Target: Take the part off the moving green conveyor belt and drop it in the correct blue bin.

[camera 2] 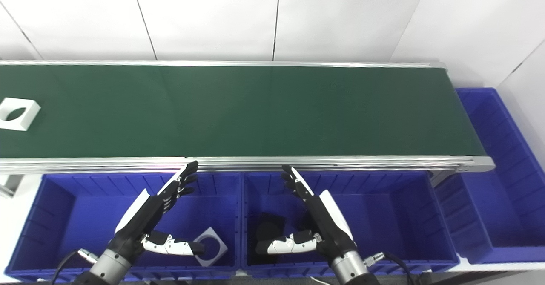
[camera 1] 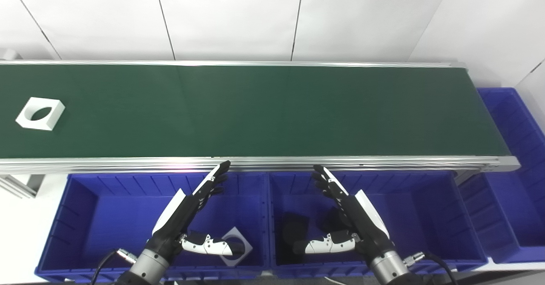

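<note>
Both hands hang empty over the bins, fingers stretched out flat and thumbs swung inward toward each other. The left hand (camera 1: 187, 217) sits above the left bin (camera 1: 64, 217), its fingers (camera 1: 213, 182) reaching up toward the near rail of the belt, its thumb pointing right, low over the bin floor. The right hand (camera 1: 349, 217) mirrors it above the middle bin (camera 1: 443, 208), fingers apart and angled up and left, thumb pointing left. Neither hand touches anything. The part (camera 1: 40, 113), a white square block with a round hole through it, lies far off at the left end of the belt (camera 1: 272, 110), well apart from both hands and about midway between the far side and the near rail; in the right eye view it sits right at the picture's left edge. A second white piece (camera 1: 238, 244) of the same square shape with a hole rests on the floor of the left bin near its right wall, partly hidden by the left thumb. In the middle bin a dark object (camera 1: 294, 229) lies near the left wall, too shadowed to make out. A third blue bin (camera 1: 511, 170) stands past the belt's right end, running away along the right wall. Silver rails (camera 1: 127, 162) edge the belt front and back, and white wall panels (camera 1: 234, 16) rise behind it. Cables trail from both wrists at the bottom edge.
</note>
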`<control>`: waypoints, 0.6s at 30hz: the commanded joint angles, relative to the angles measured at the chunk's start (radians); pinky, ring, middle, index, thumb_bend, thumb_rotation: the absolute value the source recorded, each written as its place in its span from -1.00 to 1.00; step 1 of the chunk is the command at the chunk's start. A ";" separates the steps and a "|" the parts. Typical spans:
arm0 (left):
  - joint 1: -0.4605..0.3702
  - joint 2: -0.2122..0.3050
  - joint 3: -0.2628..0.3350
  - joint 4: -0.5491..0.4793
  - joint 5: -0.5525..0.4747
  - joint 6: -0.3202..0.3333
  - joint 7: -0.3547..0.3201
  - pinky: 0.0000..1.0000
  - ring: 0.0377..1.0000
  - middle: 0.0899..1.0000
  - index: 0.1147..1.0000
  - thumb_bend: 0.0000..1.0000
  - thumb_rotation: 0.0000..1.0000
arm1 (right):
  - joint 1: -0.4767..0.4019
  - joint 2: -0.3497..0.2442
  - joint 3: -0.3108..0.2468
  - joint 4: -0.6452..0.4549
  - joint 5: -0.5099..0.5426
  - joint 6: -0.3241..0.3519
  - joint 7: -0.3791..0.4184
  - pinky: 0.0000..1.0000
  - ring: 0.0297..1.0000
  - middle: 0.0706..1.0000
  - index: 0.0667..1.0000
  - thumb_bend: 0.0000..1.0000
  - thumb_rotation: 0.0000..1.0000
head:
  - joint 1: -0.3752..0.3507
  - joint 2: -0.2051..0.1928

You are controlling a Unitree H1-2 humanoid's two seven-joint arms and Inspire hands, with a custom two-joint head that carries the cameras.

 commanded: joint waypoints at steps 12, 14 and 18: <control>-0.012 -0.013 -0.002 0.050 0.007 -0.094 0.026 0.78 0.89 0.95 0.92 0.77 -0.44 | -0.004 -0.003 0.002 0.018 0.002 -0.081 -0.020 0.81 0.85 0.88 0.97 0.65 -0.80 | 0.034 -0.066; -0.011 -0.013 -0.002 0.052 0.008 -0.095 0.028 0.78 0.89 0.95 0.92 0.77 -0.44 | -0.002 -0.002 0.001 0.017 0.009 -0.079 -0.019 0.80 0.84 0.88 0.97 0.65 -0.83 | 0.035 -0.067; -0.010 -0.013 -0.002 0.054 0.012 -0.096 0.033 0.76 0.89 0.95 0.91 0.78 -0.42 | 0.001 0.000 0.002 0.012 0.008 -0.074 -0.021 0.80 0.83 0.88 0.97 0.64 -0.91 | 0.036 -0.068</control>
